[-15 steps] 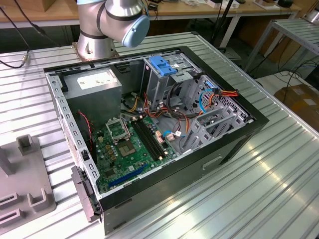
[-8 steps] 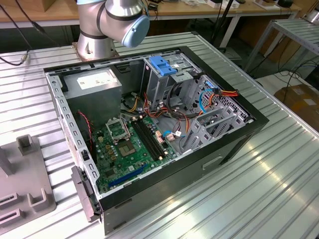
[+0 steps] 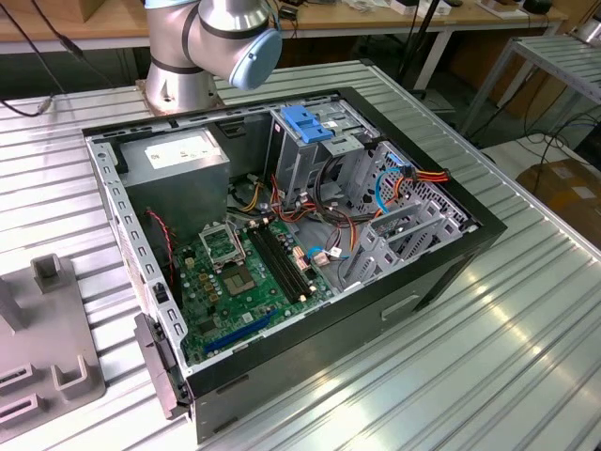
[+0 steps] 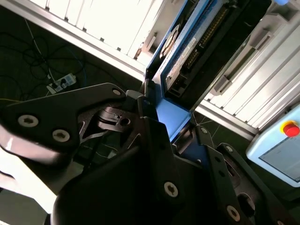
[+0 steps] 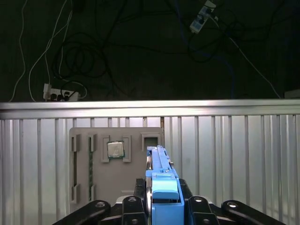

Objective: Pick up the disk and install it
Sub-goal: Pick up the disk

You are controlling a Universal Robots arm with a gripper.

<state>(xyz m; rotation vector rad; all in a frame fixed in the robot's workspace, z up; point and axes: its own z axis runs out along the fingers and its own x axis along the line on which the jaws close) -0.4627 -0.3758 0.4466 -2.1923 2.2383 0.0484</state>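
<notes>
Mostly metal and hard plastic. Flat slab of a disk [image 4: 197,42]: dark casing, bright blue plastic rail along one edge, bare circuit board and rows of connector pins on the face seen in the second wrist view. Matte black gripper [image 5: 161,199], angular linkage plates, round bolt heads. Smooth silver tubes and a pale blue cap on the arm [image 3: 216,38] in the exterior view. Open black computer case [image 3: 441,272] lying on its side: green motherboard [image 3: 235,282], boxy grey power supply [image 3: 178,164], perforated metal drive cage [image 3: 300,160] topped by a blue latch [image 3: 308,122], loose coloured wires [image 3: 329,221].

Beneath everything, ribbed aluminium table [image 3: 526,310], glossy with reflected light. Grey slotted fixture plate [image 5: 122,178] flat on it, apart from the case, a square silver chip [image 5: 115,149] seated in one recess. Beyond the table edge, dark floor, tangled cables [image 5: 79,61], white power strip [image 5: 58,93]. Pale pendant [image 4: 276,150] with a red button [image 4: 290,128] in the second wrist view.

Fingers [image 5: 139,192] pressed together on the disk, pinching it on edge at the blue rail's end. Rest of the slab jutting forward past the fingertips, with the table and the fixture plate's edge behind it in the first wrist view.
</notes>
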